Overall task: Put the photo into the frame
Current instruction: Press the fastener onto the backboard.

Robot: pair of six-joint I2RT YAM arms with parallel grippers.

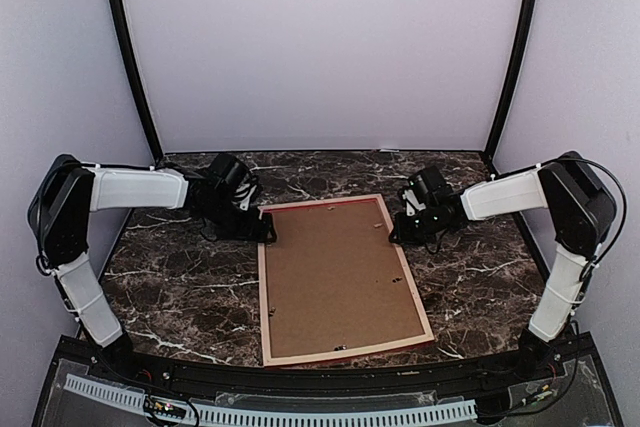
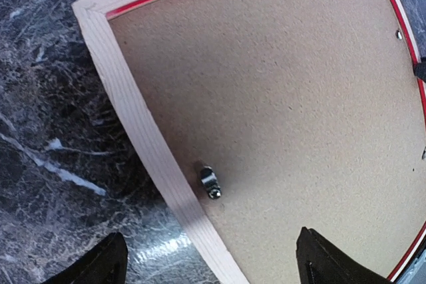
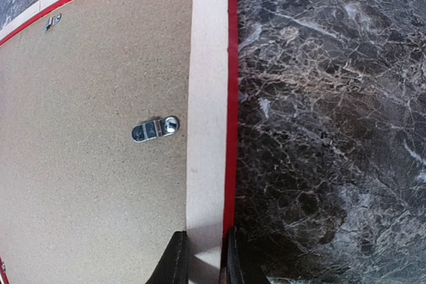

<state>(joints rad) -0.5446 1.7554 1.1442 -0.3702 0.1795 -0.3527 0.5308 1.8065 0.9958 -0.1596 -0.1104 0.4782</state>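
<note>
Frame [image 1: 261,287] lies back-up mid bench [image 1: 180,287], pale wood rails showing and a red edge peeking out. Brown backing board [image 1: 335,272] sits inside it, with metal turn clips [image 3: 155,128] along the rails. Left tool [image 1: 263,231] is at the far-left corner, released, fingers spread wide and grasping nothing. Right tool [image 1: 398,229] is clenched on the frame's right rail near the far-right corner.

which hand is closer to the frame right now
Right. The right hand pinches the right rail of the frame; the left hand hangs open over the left rail near the far corner, seemingly not touching.
</note>
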